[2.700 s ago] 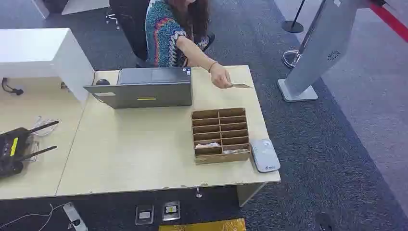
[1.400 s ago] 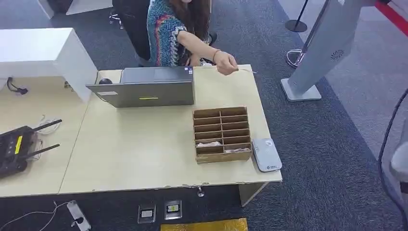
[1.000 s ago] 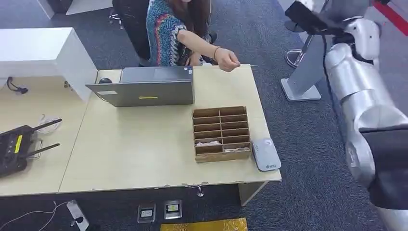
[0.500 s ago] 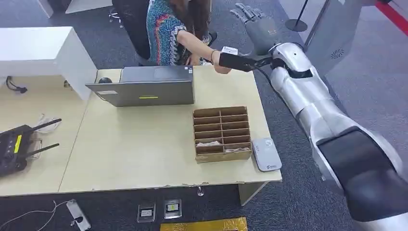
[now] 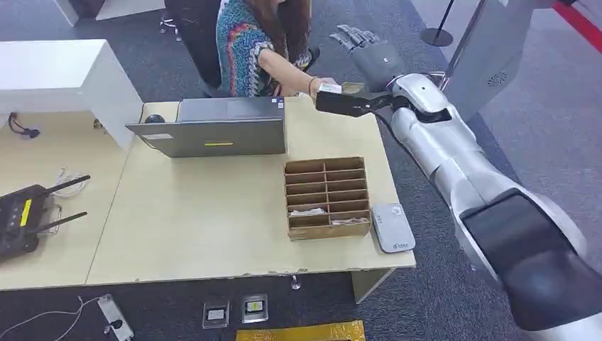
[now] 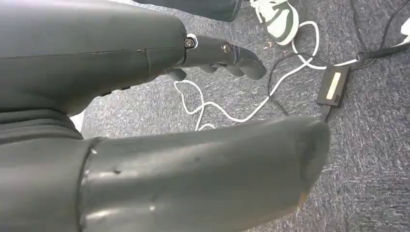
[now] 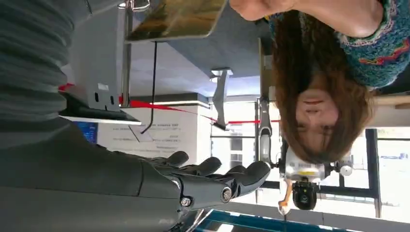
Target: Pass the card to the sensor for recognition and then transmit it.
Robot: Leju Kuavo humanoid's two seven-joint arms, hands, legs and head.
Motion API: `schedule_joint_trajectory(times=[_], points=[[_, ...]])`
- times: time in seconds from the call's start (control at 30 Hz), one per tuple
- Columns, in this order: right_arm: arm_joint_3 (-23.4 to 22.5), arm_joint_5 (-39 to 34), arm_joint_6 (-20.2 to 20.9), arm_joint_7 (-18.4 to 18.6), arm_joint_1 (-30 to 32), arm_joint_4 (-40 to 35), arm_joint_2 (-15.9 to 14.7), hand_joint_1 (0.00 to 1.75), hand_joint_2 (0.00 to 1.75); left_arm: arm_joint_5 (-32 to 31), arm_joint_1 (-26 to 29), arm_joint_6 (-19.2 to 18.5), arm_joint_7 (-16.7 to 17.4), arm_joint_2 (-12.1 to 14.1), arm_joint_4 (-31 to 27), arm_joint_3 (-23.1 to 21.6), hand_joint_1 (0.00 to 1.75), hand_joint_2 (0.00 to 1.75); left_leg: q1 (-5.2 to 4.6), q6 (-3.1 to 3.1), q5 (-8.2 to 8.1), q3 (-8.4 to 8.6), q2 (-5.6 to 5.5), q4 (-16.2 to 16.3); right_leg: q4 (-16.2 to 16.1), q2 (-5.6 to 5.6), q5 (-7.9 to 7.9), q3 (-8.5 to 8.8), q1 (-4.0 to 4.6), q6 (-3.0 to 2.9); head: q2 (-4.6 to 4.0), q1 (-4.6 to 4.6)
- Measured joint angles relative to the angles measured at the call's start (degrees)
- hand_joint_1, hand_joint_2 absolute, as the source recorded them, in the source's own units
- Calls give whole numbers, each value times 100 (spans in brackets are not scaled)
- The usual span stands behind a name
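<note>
A person (image 5: pixel 257 44) sits behind the table and holds a small tan card (image 5: pixel 352 87) out over its far right corner. In the right wrist view the card (image 7: pixel 176 19) is pinched in the person's hand (image 7: pixel 258 7), apart from my fingers. My right hand (image 5: pixel 369 48) is raised just beyond the card with fingers spread and nothing in it; the same hand (image 7: pixel 217 181) lies flat and empty. The grey card sensor (image 5: pixel 392 227) lies at the table's near right corner. My left hand (image 6: pixel 220 53) hangs over the floor, fingers extended, holding nothing.
A wooden compartment box (image 5: pixel 326 197) stands beside the sensor, with a laptop (image 5: pixel 216 128) at the far middle of the table (image 5: pixel 199 220). A grey kiosk (image 5: pixel 483 64) rises to the right. A black router (image 5: pixel 21 220) sits far left. White cables (image 6: pixel 270 87) lie on the carpet.
My right arm swung in from the right and rose to the person's outstretched card; in the last half second the hand settled slightly lower and closer. The person kept the card held out.
</note>
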Motion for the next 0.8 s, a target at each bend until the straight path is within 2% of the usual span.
schedule_joint_trajectory(times=[0.7, 0.73, 0.77, 0.8], points=[[125, -179, 70, -15, 2, 245, 0, 3, 175, -11, 10, -7, 0, 26, 0, 0, 0, 0, 0, 0, 0, 1, 1, 1, 0, 1, 1, 0, 0, -1, -2, 0], [127, -168, 107, 11, 2, 256, 0, 147, 175, -13, 10, -7, 0, 26, 0, 0, 0, 0, 0, 0, 0, 1, 2, 1, 0, 1, 1, 0, 0, -1, -2, 0], [127, -155, 140, 33, 2, 262, 0, 175, 175, -17, 10, -9, 0, 26, 0, 0, 0, 0, 0, 0, 0, 1, 2, 1, 0, 1, 1, -1, 0, -1, -2, 0], [127, -157, 179, 68, 2, 275, 0, 175, 175, -20, 10, -9, 2, 26, 0, 0, 0, 0, 0, 0, 0, 1, 2, 1, 0, 2, 1, -1, 0, -1, -2, 0]])
